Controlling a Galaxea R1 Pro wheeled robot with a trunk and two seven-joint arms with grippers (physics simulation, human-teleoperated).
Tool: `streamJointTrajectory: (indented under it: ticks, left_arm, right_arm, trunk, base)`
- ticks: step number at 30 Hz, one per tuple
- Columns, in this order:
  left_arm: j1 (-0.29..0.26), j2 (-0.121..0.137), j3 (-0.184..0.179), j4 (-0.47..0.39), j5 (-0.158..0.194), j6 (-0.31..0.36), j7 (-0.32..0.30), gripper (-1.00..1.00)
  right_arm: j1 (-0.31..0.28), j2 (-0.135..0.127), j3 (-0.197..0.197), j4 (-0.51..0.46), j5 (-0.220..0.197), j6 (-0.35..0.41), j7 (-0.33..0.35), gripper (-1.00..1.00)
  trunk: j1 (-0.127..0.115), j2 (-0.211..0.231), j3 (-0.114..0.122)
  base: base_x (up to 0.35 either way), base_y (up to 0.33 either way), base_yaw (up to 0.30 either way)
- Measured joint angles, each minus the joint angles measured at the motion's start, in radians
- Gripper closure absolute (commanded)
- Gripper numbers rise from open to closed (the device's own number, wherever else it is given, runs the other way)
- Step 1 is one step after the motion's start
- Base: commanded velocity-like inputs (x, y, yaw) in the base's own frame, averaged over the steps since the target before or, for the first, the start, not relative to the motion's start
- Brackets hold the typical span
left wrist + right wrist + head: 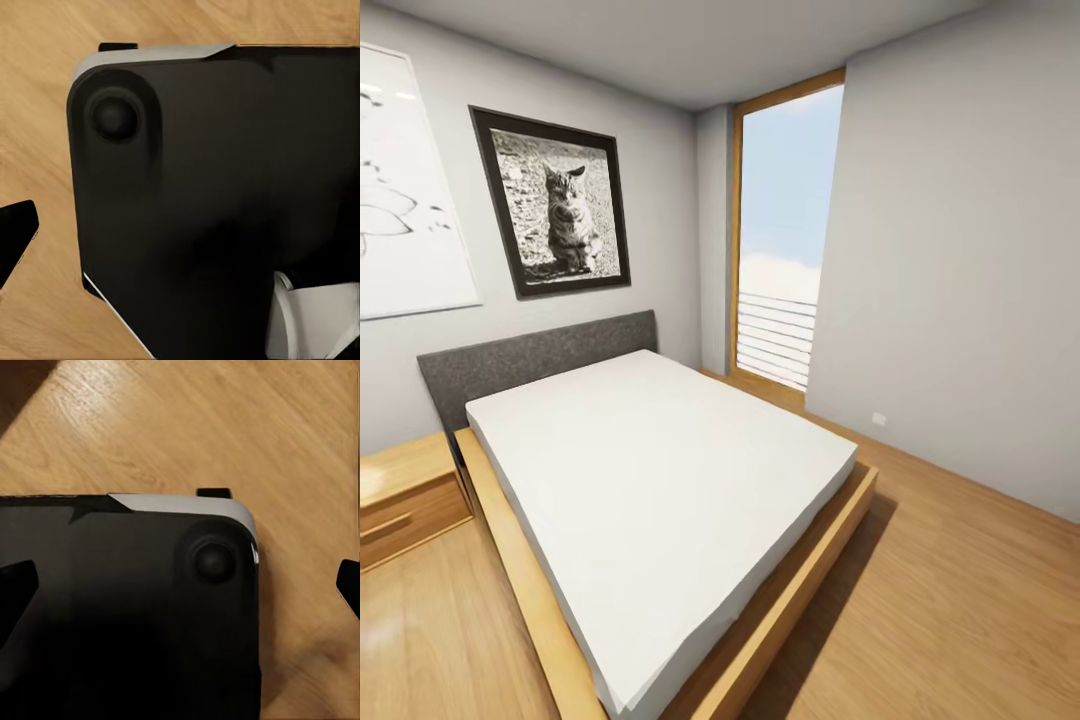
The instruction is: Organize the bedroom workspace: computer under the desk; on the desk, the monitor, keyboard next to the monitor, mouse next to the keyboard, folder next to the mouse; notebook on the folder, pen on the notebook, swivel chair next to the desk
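A bedroom with grey walls holds a white-mattressed bed [660,500], a wooden nightstand [405,495] with drawers shut, a framed cat picture [555,205] and a tall window [785,235]. No desk or other task item is in sight, so the sensible move is to turn the base and search for the workspace. The wrist views look down at the robot's black base [225,202] over the wood floor [187,427], and I cannot tell how far either pincer is open or whether it holds anything.

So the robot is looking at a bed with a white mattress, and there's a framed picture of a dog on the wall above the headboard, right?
Nearly. The head view does show the bed with its white mattress, but the framed picture above the headboard shows a cat sitting, not a dog.
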Motion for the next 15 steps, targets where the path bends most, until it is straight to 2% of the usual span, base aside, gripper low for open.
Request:
streamJointTrajectory:
  ticks: [4, 7, 8, 9, 15]
  left_arm:
    - [0.000, 0.004, 0.000, -0.041, 0.000, -0.001, 0.000, -1.00]
    - [0.000, 0.023, 0.000, -0.095, 0.000, -0.002, 0.000, -1.00]
    - [0.000, 0.032, 0.000, -0.120, 0.000, -0.018, 0.000, -1.00]
    - [0.000, 0.034, 0.000, -0.132, 0.000, -0.041, 0.000, -1.00]
    - [0.000, 0.038, 0.000, -0.157, -0.001, -0.169, 0.002, -1.00]
  right_arm:
    - [0.000, 0.000, 0.000, -0.002, 0.000, -0.064, 0.000, -1.00]
    - [0.000, 0.004, -0.001, -0.003, -0.005, -0.152, 0.000, -1.00]
    - [0.000, 0.008, -0.001, -0.005, -0.007, -0.201, 0.000, -1.00]
    - [0.000, 0.011, -0.001, -0.009, -0.007, -0.217, 0.000, -1.00]
    - [0.000, 0.022, -0.002, -0.095, -0.007, -0.282, 0.001, -1.00]
  trunk:
    - [-0.004, 0.007, 0.003]
    - [-0.015, 0.028, 0.013]
    - [-0.019, 0.035, 0.016]
    - [-0.023, 0.042, 0.019]
    - [-0.046, 0.084, 0.038]
  base:
    - [0.000, 0.000, 0.000]
    - [0.000, 0.000, 0.000]
    - [0.000, 0.000, 0.000]
    - [0.000, 0.000, 0.000]
    - [0.000, 0.000, 0.000]
